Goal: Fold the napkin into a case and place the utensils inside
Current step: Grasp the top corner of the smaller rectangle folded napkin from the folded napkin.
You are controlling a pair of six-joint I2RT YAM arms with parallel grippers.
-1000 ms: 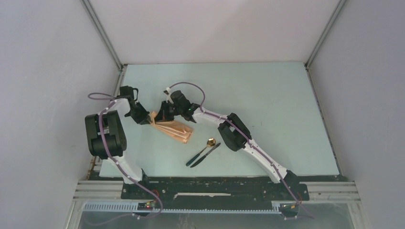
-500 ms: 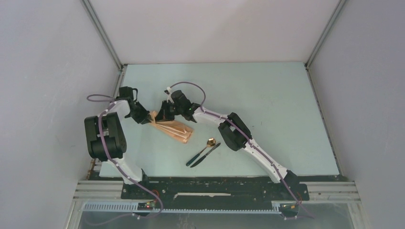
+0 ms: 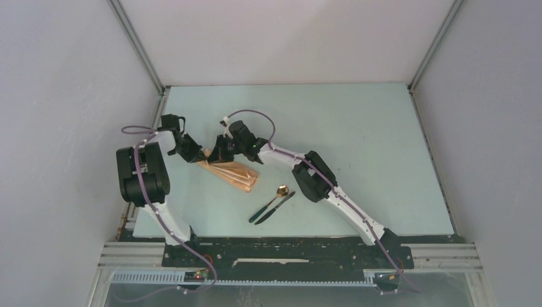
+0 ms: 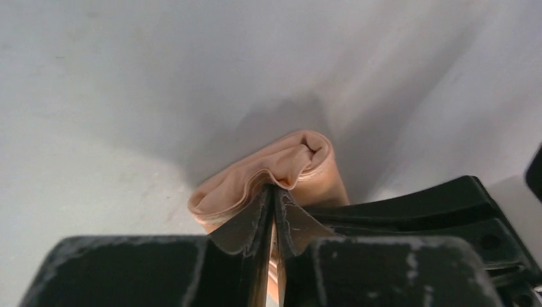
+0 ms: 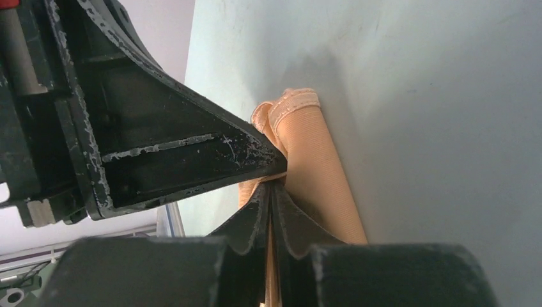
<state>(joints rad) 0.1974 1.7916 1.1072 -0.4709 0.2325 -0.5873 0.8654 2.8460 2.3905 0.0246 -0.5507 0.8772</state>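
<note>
The peach-tan napkin [image 3: 231, 171] lies folded into a narrow layered strip, slanting from upper left to lower right on the table. My left gripper [image 3: 197, 155] is shut on the strip's upper-left end, cloth [image 4: 281, 163] bunching just beyond its tips [image 4: 275, 190]. My right gripper [image 3: 218, 153] pinches the same end from the other side, shut on a thin layer of napkin [image 5: 319, 160] at its tips [image 5: 273, 187]. The two grippers nearly touch. The utensils lie apart to the lower right: a spoon with a gold bowl [image 3: 282, 190] and a dark knife [image 3: 276, 206], side by side.
The pale table [image 3: 358, 141] is walled by white panels on three sides. A metal rail [image 3: 287, 265] carrying both arm bases runs along the near edge. The left arm's elbow [image 3: 142, 174] stands tall near the left wall.
The left arm's elbow shifted slightly and its gripper edged in tighter on the napkin's end. The right gripper and the utensils stayed where they were.
</note>
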